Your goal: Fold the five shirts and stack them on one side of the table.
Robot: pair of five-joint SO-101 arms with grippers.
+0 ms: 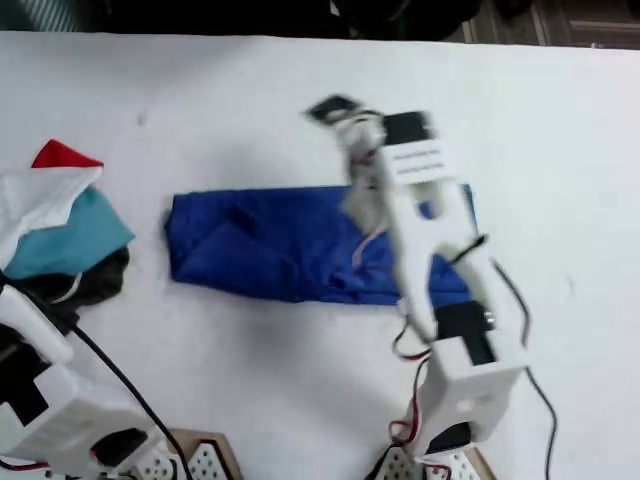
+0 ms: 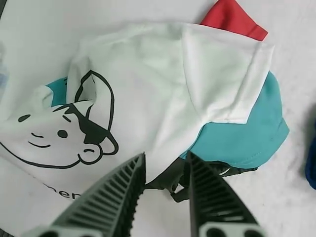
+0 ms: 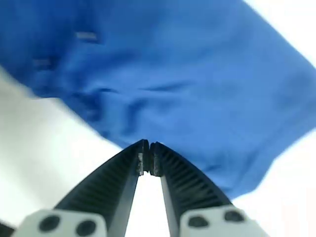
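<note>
Blue shirt (image 1: pixel 290 245) (image 3: pixel 197 74) is lying mid-tabletop (image 1: pixel 200 90), roughly folded into a long band, creases showing. Right gripper (image 1: pixel 345 120) (image 3: pixel 148 159) is hanging over the shirt's near edge; its jaws are sitting closed, tips touching, no cloth visibly pinched between them.

The other shirts are piling up at the left edge of the tabletop: white shirt (image 1: pixel 35 195) (image 2: pixel 148 89) with a cartoon face on top, teal shirt (image 1: pixel 75 240) (image 2: pixel 242 138) under it, red shirt (image 1: pixel 60 155) (image 2: pixel 232 17) poking out at the far side, dark shirt (image 1: pixel 95 280) (image 2: pixel 173 180) at the bottom. Left gripper (image 2: pixel 165 165) is hovering over this pile, jaws standing apart, holding nothing.
</note>
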